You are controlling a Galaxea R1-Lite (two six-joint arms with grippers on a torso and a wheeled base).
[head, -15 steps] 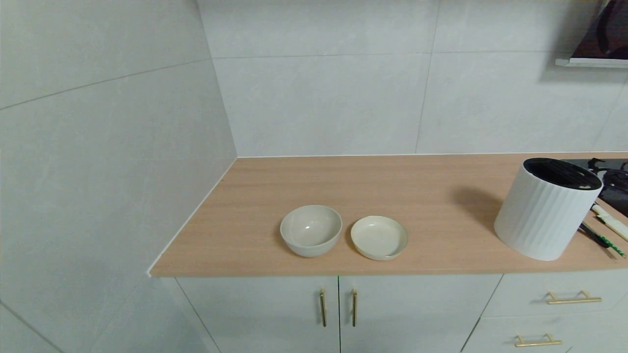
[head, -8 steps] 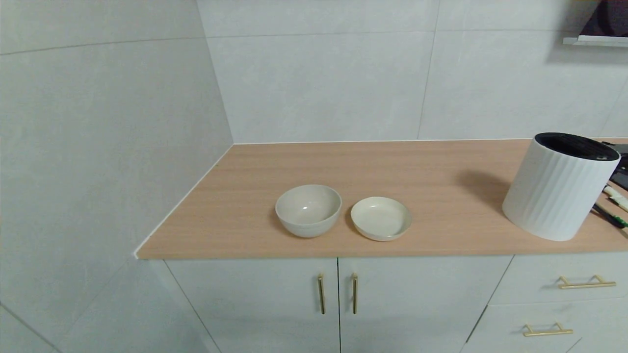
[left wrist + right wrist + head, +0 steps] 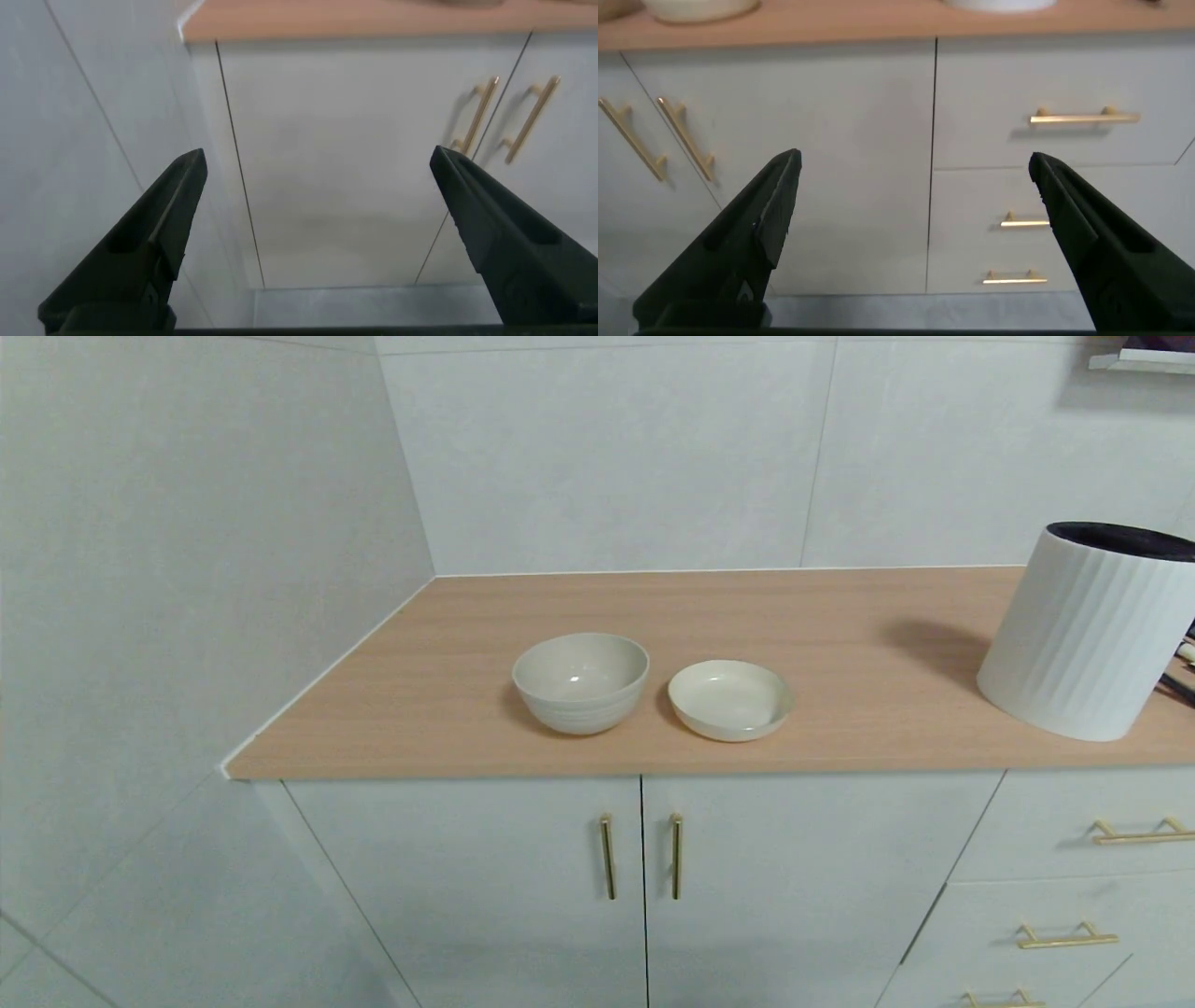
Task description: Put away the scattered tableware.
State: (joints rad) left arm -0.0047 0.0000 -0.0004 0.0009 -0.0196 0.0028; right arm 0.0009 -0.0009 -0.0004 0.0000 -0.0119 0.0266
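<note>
A grey-white bowl (image 3: 581, 681) and a shallow cream dish (image 3: 729, 699) sit side by side near the front edge of the wooden countertop (image 3: 840, 616). My left gripper (image 3: 318, 173) hangs open below the counter, facing the white cabinet doors (image 3: 374, 159) with their brass handles (image 3: 475, 114). My right gripper (image 3: 915, 173) is open too, low in front of the drawers (image 3: 1064, 177). The underside of the cream dish (image 3: 696, 9) peeks over the counter edge in the right wrist view.
A tall white ribbed container (image 3: 1088, 630) with a black top stands at the counter's right. Tiled walls close the left side and back. Below are double doors with brass handles (image 3: 607, 856) and drawers (image 3: 1083, 821) to the right.
The head camera has dropped and moved in, so the counter and dishes sit higher in the picture. The bowl, dish and container have not moved on the counter.
</note>
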